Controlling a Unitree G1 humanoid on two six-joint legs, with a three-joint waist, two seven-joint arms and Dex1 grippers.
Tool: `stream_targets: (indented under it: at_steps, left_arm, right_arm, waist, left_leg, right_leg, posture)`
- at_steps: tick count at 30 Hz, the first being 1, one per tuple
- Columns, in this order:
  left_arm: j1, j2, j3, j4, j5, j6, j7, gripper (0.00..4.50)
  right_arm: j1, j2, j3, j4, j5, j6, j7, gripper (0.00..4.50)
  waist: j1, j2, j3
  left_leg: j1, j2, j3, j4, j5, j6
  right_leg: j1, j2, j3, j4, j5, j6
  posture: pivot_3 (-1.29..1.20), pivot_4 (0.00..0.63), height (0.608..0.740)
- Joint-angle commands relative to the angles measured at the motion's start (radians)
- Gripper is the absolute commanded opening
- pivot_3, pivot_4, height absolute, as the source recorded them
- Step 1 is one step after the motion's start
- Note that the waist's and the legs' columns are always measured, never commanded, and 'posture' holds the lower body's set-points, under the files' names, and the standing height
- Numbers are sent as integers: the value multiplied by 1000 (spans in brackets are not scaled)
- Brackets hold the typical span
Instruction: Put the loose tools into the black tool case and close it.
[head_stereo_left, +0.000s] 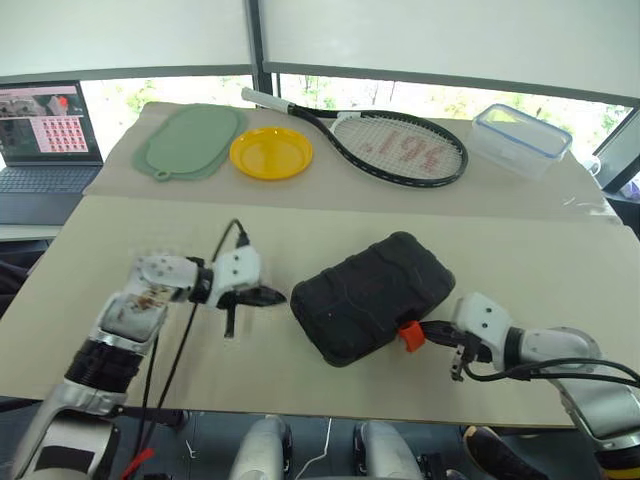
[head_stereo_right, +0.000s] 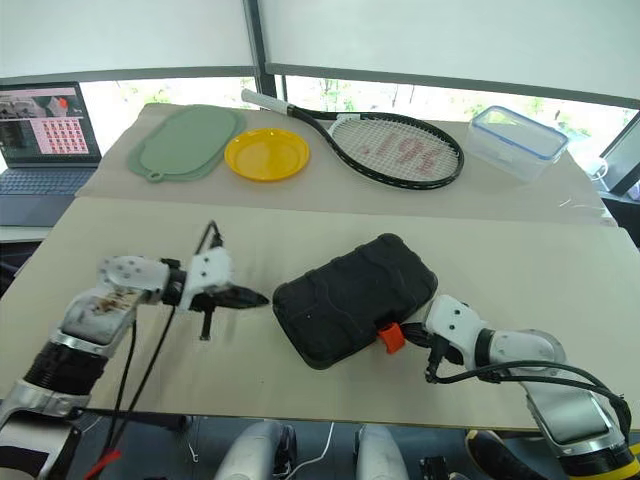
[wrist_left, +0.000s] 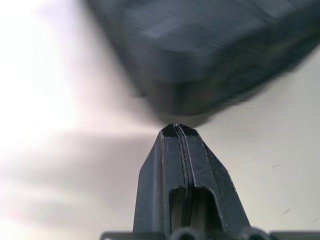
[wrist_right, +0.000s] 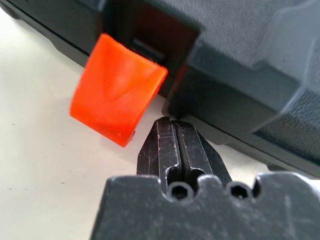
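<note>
A black moulded plastic tool case (head_stereo_left: 372, 297) lies closed and skewed on the beige table (head_stereo_left: 560, 270), its small orange latch (wrist_right: 116, 88) flipped outward at the near edge. The right gripper (wrist_right: 174, 125), fingers pressed together, sits just beside the latch. The left gripper (head_stereo_left: 275, 296), fingers also together and empty, points at the case's opposite end.

Bare table (head_stereo_left: 130, 225) flanks the black tool case (head_stereo_left: 370, 295), which blocks the middle.
</note>
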Motion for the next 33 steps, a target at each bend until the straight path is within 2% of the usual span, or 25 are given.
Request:
stream_targets:
  at_steps: [1, 3, 6, 9, 12, 16, 21, 26, 33]
  left_arm:
    - [-81, 42, 9, -80, -74, 84, -82, 37]
    - [-117, 41, -1, -98, -99, 115, -104, 37]
    - [-198, -67, -54, -99, -106, 167, -49, 37]
    - [-210, -166, -173, -16, 3, 65, -13, 37]
    - [-202, -226, -232, 72, 58, 15, 16, 37]
    - [-176, -246, -294, 136, 152, -92, 54, 37]
    - [-160, -242, -282, 116, 137, -102, 53, 37]
    - [-161, -238, -276, 116, 143, -111, 51, 37]
    - [-171, -251, -276, 111, 141, -109, 54, 37]
  right_arm:
    - [42, -25, -81, -79, 42, -10, 27, 0]
    - [62, -34, -101, -107, 57, -5, 42, 0]
    - [86, -42, -150, -134, 92, 9, 58, 0]
    - [91, -40, -187, -162, 143, 43, 63, 0]
    - [85, -36, -187, -174, 163, 56, 66, 0]
    - [105, -52, -200, -179, 152, 62, 69, 0]
    - [141, -62, -268, -196, 203, 95, 84, 0]
    - [105, -25, -178, -215, 177, 112, 40, 0]
    - [33, 41, -14, -146, 50, 118, -52, 0]
  waist:
    - [1, 0, 0]
    - [-3, 0, 0]
    - [0, 0, 0]
    - [3, 0, 0]
    - [-6, 0, 0]
    - [-5, 1, -1]
    - [-3, 1, -1]
    - [-6, 1, -2]
    - [-5, 1, -2]
  left_leg:
    - [0, 0, 0, 0, 0, 0]
    - [-1, 0, 0, 0, 0, 0]
    - [-1, -1, 0, 1, 0, 0]
    - [-1, -2, -1, 3, 0, 0]
    - [-1, -2, -1, 3, 0, 0]
    - [-1, -1, -2, 2, 0, 0]
    - [4, -2, -2, 2, 0, 1]
    - [14, 0, -2, -1, -1, 1]
    - [14, 0, -2, -1, -1, 1]
  right_leg:
    - [0, 0, 0, 0, 0, 0]
    - [-1, 0, 0, 0, 0, 0]
    - [0, 1, 0, 0, 0, 0]
    - [1, 1, 0, 0, 0, 1]
    - [0, 2, 1, 0, 1, 1]
    - [1, 3, 1, 0, 1, 0]
    - [6, 1, 1, -1, 1, 0]
    - [16, 1, 1, -3, 0, 0]
    - [15, 1, 1, -3, 0, 0]
  posture:
    - [0, 150, 738]
    - [0, 150, 738]
    - [0, 150, 738]
    - [0, 150, 738]
    - [0, 150, 738]
    - [0, 150, 738]
    - [0, 150, 738]
    - [0, 150, 738]
    - [0, 150, 738]
